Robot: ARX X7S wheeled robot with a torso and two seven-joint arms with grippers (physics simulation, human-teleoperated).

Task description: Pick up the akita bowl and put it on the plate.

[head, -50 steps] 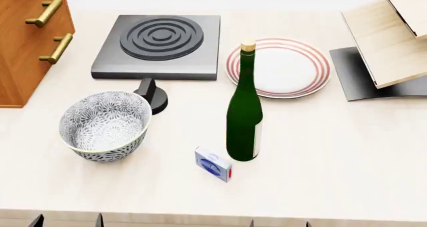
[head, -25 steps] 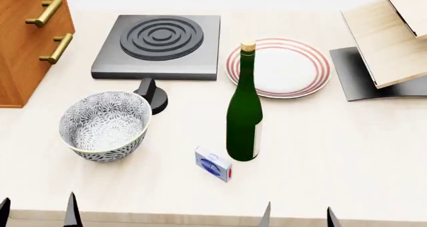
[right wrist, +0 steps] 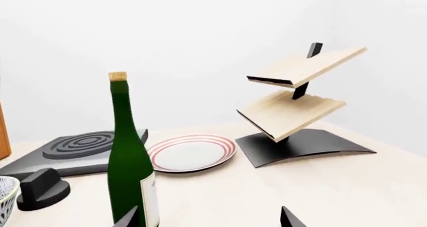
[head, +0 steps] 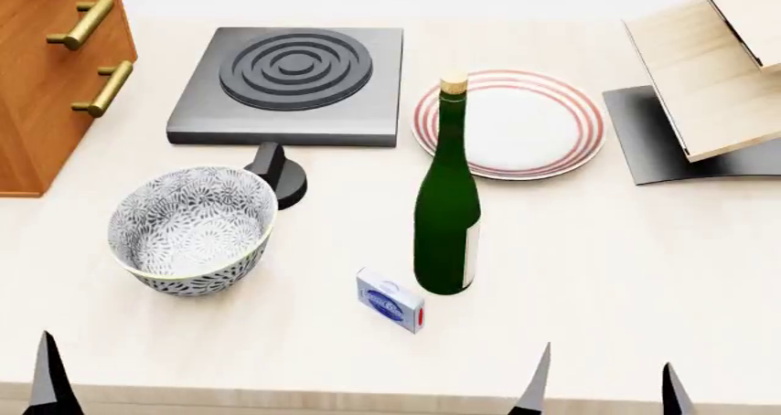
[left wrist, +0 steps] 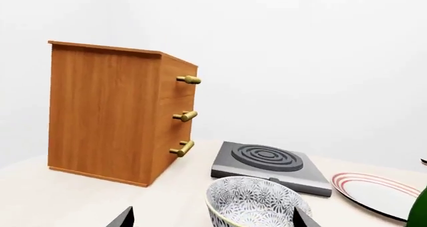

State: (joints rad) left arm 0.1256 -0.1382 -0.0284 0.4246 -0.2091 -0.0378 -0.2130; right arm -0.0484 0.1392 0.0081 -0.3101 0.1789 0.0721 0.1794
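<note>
At the near edge of the head view, dark fingertips of the left gripper and right gripper, each pair spread wide, holding nothing, hovering over the pale counter. Just beyond, near the left gripper, the akita bowl: deep, round, white, covered inside and out with dense grey-black flowers, pale greenish rim, standing upright on the counter. Right of it, a small blue-and-white box, then a tall green bottle with a cork stopper, upright, just beside the box. Behind the bowl, a black knob. Further back, a dark grey square burner with raised rings, and to its right the plate, flat, white, ringed thinly in red, well apart from the bowl. At far left, a wooden cabinet with brass handles; at far right, a tilted wooden shelf stand on a black base.
</note>
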